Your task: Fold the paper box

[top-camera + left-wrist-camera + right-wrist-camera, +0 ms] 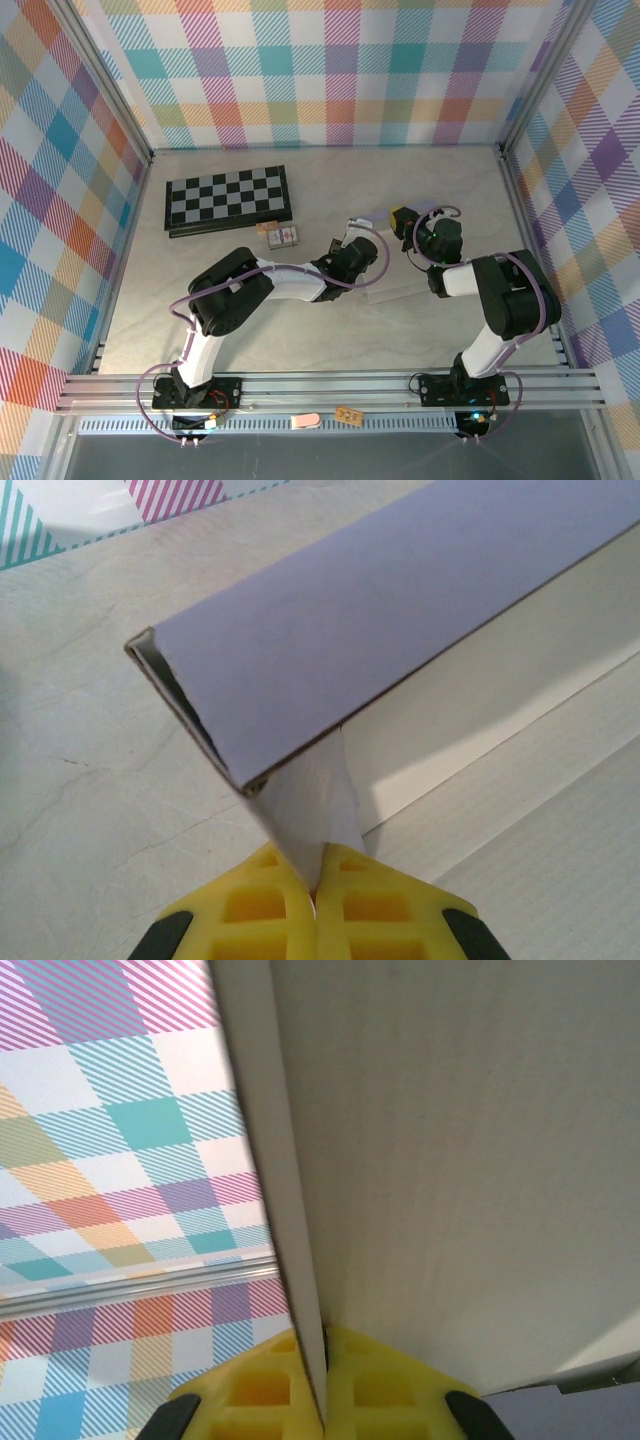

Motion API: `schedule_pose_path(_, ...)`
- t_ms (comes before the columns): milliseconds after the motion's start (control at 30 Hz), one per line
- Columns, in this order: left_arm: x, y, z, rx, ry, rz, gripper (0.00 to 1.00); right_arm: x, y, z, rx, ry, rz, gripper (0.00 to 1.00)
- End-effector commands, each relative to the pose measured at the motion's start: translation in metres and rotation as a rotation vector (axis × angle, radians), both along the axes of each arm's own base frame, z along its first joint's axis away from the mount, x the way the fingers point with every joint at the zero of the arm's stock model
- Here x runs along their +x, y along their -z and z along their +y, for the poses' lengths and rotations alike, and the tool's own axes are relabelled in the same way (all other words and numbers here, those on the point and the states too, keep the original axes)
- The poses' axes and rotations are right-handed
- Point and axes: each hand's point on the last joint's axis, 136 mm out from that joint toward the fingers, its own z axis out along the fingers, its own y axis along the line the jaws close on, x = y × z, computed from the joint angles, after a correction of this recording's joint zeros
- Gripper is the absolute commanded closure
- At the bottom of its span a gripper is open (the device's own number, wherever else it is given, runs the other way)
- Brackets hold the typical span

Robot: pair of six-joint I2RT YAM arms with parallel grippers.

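1. Right now the paper box [398, 285] lies mid-table, right of centre, between my two wrists. The arms cover much of it from above.
2. On the left wrist camera its lavender wall [400, 630] is doubled over. Its long axis runs away from the claw, up and to the right. Cream panels lie flat on the table beneath it.
3. The left gripper [318, 865] is pinched tight on a cream tab that hangs from the near corner of that wall. The box lies straight ahead of this claw. From above, the left gripper [350, 258] comes in from the box's left side.
4. The right gripper [325, 1345] is clamped on a cream panel [470, 1160] standing edge-on between its fingers, with the plaid wall behind. From above, the right gripper [405, 218] sits near the middle of the box's back edge.
5. Both claws hold card, so neither is nearer. My guess is that the coming fold turns on that long wall. The left hand has one end and the right hand has the standing panel, so they must move along one line or the card will twist.
6. Further out, the checkerboard [228, 198] and small card pack [280, 234] sit to the far left, apart from the work.
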Motion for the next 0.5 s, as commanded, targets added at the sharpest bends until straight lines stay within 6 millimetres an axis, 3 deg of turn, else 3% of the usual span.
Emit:
schedule_pose_path(0, -0.003, 0.028, -0.012, 0.036, 0.079, 0.066, 1.00, -0.030, 0.009, 0.045, 0.013, -0.225, 0.072, 1.00)
schedule_pose_path(333, 0.006, 0.027, -0.009, -0.023, 0.040, 0.075, 1.00, -0.023, 0.002, 0.042, 0.010, -0.171, 0.110, 1.00)
schedule_pose_path(467, 0.009, 0.027, -0.008, -0.037, 0.026, 0.073, 0.89, -0.024, 0.002, 0.042, 0.015, -0.167, 0.124, 1.00)
